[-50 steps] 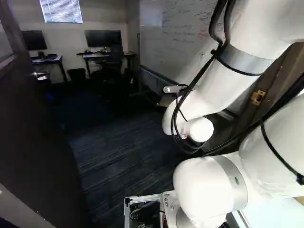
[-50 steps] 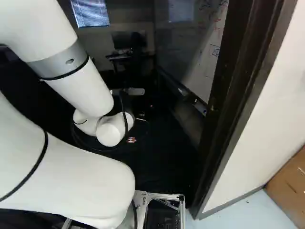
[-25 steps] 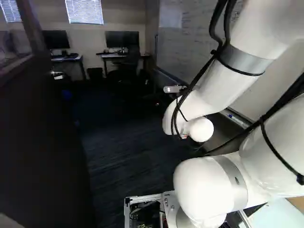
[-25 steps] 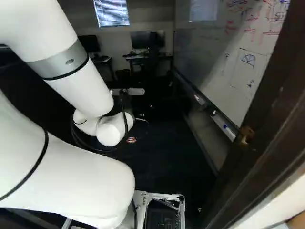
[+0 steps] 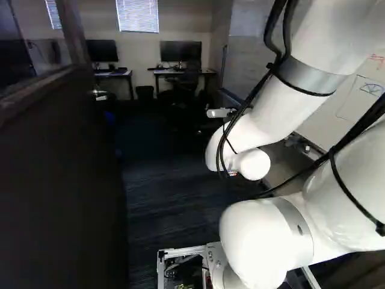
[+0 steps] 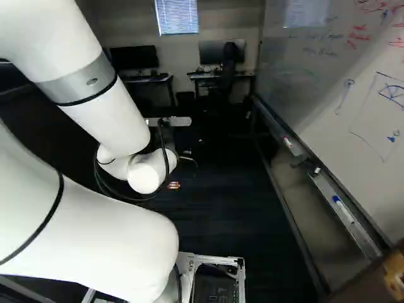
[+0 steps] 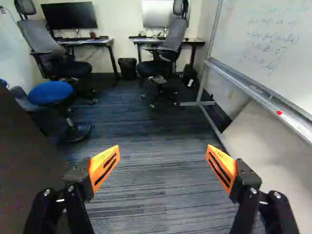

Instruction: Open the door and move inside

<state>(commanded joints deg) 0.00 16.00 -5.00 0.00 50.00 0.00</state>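
Note:
The dark door (image 5: 60,174) stands open along the left of the left base view, with a shiny piece like a handle (image 5: 100,95) near its far edge. In the wrist view the door (image 7: 27,170) is beside the gripper. A corner of the door frame (image 6: 372,284) with a brass plate shows low at the right of the right base view. Beyond the arm's wrist only a dark part of the gripper (image 6: 165,136) is visible there. Seen from the wrist, the gripper (image 7: 163,155) is open over carpet, its orange pads wide apart, nothing between them.
Ahead are desks (image 7: 87,41) with monitors, office chairs (image 7: 165,48) and a bin (image 7: 127,68). A blue stool (image 7: 51,92) stands beyond the door's edge. To the right runs a whiteboard (image 6: 353,107) on a metal stand, its marker tray (image 6: 344,211) jutting out.
The base has moved, turning left: the room has shifted rightward in both base views, and the door frame has slid mostly out at the right. The arm holds the same pose.

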